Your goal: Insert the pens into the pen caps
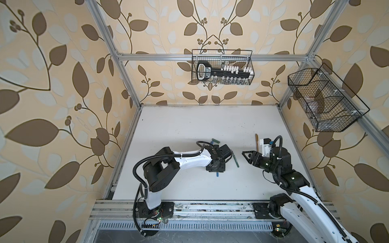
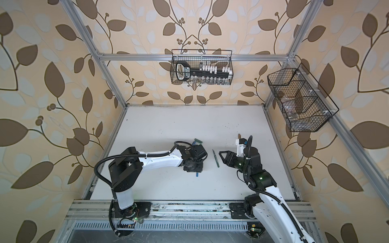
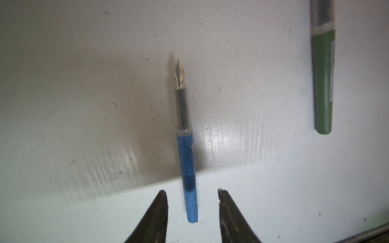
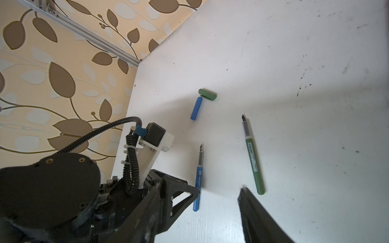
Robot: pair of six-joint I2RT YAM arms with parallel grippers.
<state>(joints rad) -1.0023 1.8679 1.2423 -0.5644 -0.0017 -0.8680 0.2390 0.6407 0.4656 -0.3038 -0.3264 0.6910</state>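
Note:
A blue pen [image 3: 185, 151] lies flat on the white table [image 3: 84, 63] with its nib bare. My left gripper [image 3: 192, 192] hangs open astride its tail end, with a gap on each side. In both top views the left wrist hides most of this pen; only its end [image 1: 217, 174] [image 2: 197, 174] sticks out. A green pen [image 1: 235, 158] [image 2: 215, 158] [image 4: 253, 160] lies between the two grippers. My right gripper [image 1: 245, 155] [image 2: 222, 154] is open and empty beside it. A blue cap [image 4: 196, 108] and a green cap [image 4: 207, 94] touch behind the left wrist. An orange-brown pen [image 1: 256, 140] lies behind the right wrist.
A black wire basket [image 1: 222, 69] with tools hangs on the back wall. Another wire basket [image 1: 324, 101] hangs on the right frame post. An aluminium rail [image 1: 210, 210] carrying both arm bases runs along the table's front edge.

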